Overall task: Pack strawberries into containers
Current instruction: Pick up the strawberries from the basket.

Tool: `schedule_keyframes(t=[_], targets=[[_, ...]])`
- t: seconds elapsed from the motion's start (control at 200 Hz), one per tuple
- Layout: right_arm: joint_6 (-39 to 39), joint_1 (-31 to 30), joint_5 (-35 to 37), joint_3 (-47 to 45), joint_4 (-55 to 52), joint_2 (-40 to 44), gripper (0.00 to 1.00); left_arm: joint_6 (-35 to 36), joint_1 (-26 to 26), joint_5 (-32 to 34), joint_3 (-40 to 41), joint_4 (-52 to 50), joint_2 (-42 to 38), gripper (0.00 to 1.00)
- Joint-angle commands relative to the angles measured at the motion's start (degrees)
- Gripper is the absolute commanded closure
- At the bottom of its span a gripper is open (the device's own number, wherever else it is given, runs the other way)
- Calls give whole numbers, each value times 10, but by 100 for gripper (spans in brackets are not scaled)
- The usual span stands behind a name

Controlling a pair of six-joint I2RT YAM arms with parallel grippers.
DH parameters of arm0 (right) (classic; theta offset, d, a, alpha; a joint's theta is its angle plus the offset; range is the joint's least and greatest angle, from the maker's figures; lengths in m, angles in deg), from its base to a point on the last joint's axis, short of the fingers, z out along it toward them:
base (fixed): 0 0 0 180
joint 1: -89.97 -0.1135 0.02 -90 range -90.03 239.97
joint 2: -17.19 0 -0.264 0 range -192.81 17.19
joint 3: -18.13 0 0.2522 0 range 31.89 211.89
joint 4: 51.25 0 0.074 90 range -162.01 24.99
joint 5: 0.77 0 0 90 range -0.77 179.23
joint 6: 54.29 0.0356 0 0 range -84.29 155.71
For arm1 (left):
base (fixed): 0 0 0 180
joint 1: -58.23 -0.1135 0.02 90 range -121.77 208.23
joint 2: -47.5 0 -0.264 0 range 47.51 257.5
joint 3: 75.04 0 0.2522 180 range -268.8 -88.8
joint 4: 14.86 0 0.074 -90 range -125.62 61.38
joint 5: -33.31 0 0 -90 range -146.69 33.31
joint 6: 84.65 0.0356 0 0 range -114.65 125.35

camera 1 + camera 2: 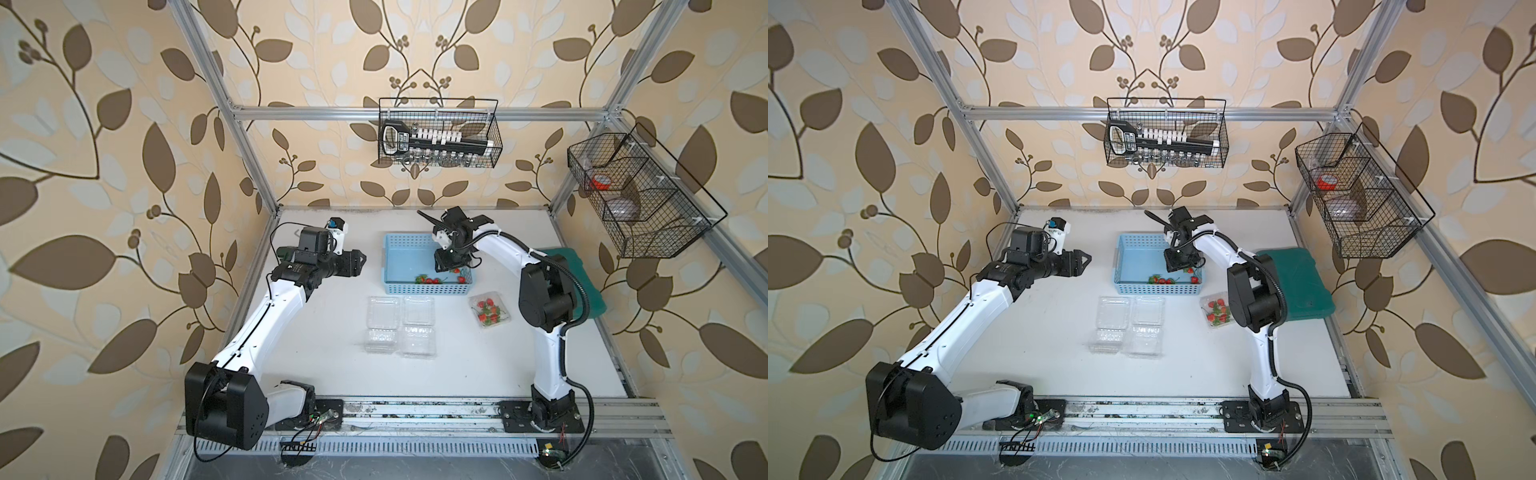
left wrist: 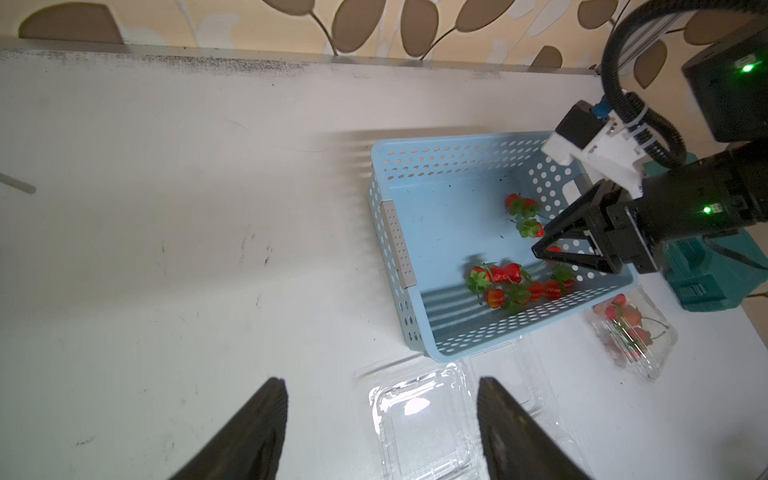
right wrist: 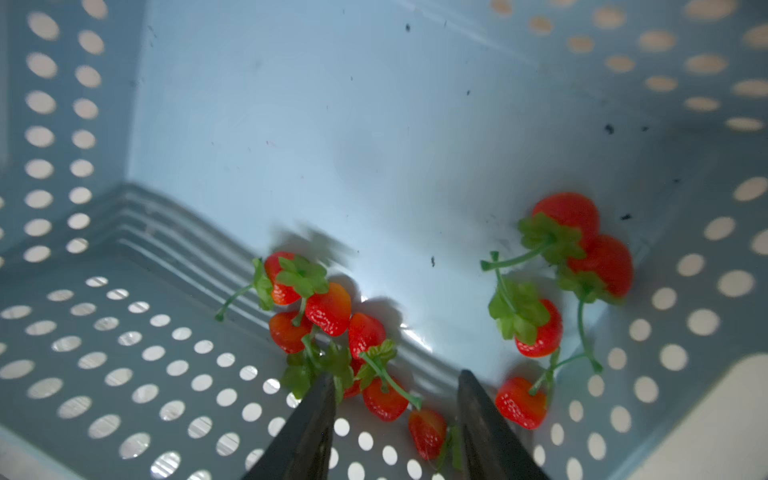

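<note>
- Picking step: right tool (image 3: 397,376) sits low in the blue basket (image 1: 399,243), fingers apart, empty, over loose strawberries (image 3: 328,309)
- Next, likely: straddle one berry, close, carry it to an empty container (image 1: 384,309) on the table (image 1: 316,340)
- The left tool (image 2: 380,380) hovers apart, empty; filled container (image 1: 490,311) lies near the basket

Both jaws parted; right arm (image 1: 500,245) dips downward, left arm (image 1: 266,324) extends level.

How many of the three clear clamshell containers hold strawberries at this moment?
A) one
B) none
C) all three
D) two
A: only the container beside the right arm shows strawberries inside; the two open containers in front of the blue basket are empty.
</note>
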Motion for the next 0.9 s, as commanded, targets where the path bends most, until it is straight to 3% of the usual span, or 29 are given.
schedule_keyframes(t=[0.0, 0.185, 0.31, 0.605, 0.895], targets=[[-37, -2, -2, 19, -51, -20, 52, 16, 0, 1, 2, 5, -10, 26], [-32, -6, -21, 7, -42, -38, 53, 18, 0, 1, 1, 3, -10, 26], [-28, -7, -33, -11, -25, -38, 59, 19, 0, 2, 0, 3, -12, 26], [-2, -6, -50, -14, 3, -34, 100, 20, 0, 6, 2, 2, -15, 26], [17, -1, -33, -7, 14, 33, 100, 20, 0, 5, 0, 1, -15, 26]])
